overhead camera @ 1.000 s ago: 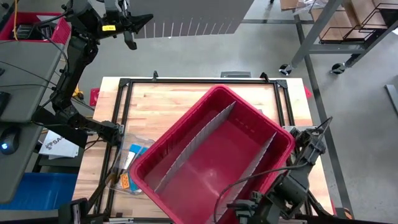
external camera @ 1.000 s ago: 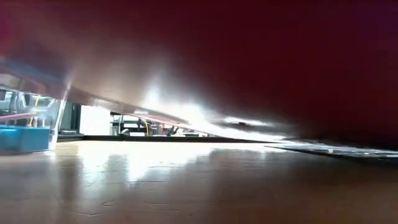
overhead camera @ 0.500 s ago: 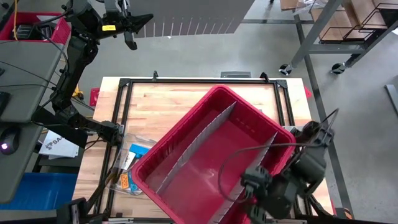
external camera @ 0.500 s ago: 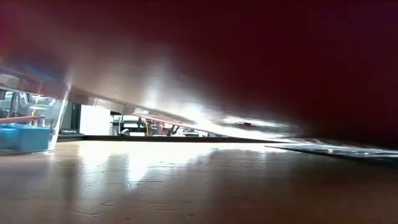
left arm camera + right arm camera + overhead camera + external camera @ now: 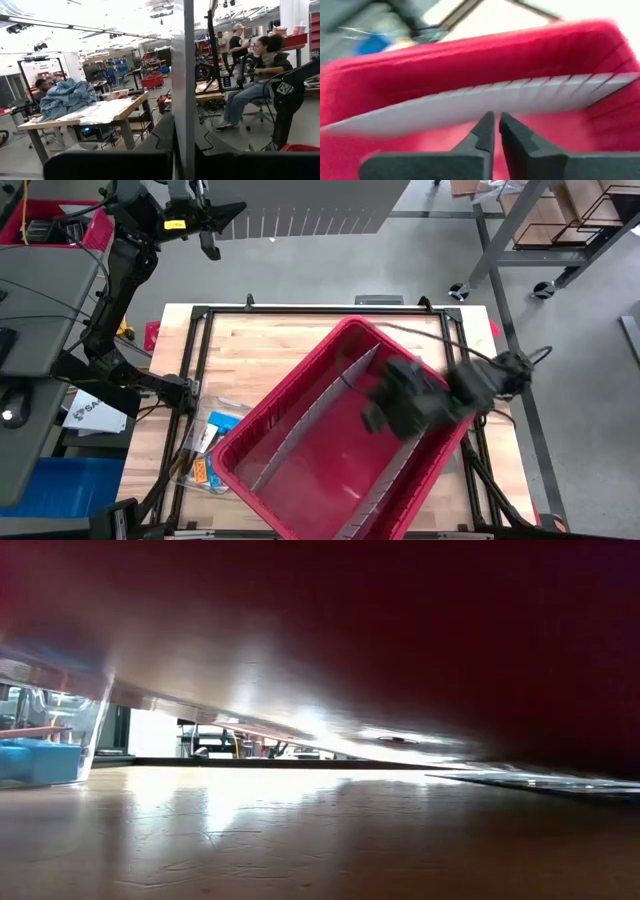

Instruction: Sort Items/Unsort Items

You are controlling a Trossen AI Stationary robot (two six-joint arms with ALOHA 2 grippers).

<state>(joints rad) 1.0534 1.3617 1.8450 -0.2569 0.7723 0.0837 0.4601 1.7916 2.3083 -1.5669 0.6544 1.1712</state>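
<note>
Several items, blue and orange pieces (image 5: pixel 205 455), lie in a clear wrapper on the table left of the red bin (image 5: pixel 300 480); the low view shows them as a blue piece (image 5: pixel 40 758) behind clear plastic. My left gripper (image 5: pixel 212 225) is raised beyond the table's far left corner, shut on a grey slotted divider sheet (image 5: pixel 300 220). My right gripper (image 5: pixel 378 412), blurred, hangs over the bin's right half; in its wrist view the right gripper (image 5: pixel 496 120) is shut with nothing between its fingers, and it points down at a grey divider (image 5: pixel 485 100) inside the bin. My left gripper pinches the thin grey divider sheet between its two fingers (image 5: pixel 125 162), at the sheet's end (image 5: pixel 184 142) nearest the arm. The sheet stands on edge between them and reaches out level toward the right, lifted clear, high above the floor.
Two grey dividers (image 5: pixel 320 405) run across the bin's inside. A black frame (image 5: pixel 250 312) edges the wooden tabletop. The bin's red underside (image 5: pixel 450 640) fills the upper low view. People sit at benches in the room beyond (image 5: pixel 260 75).
My right arm has swung from the table's near right corner up and toward the far edge, and now hangs over the bin's right half, with its wrist turned. The bin and the items have stayed in place.
</note>
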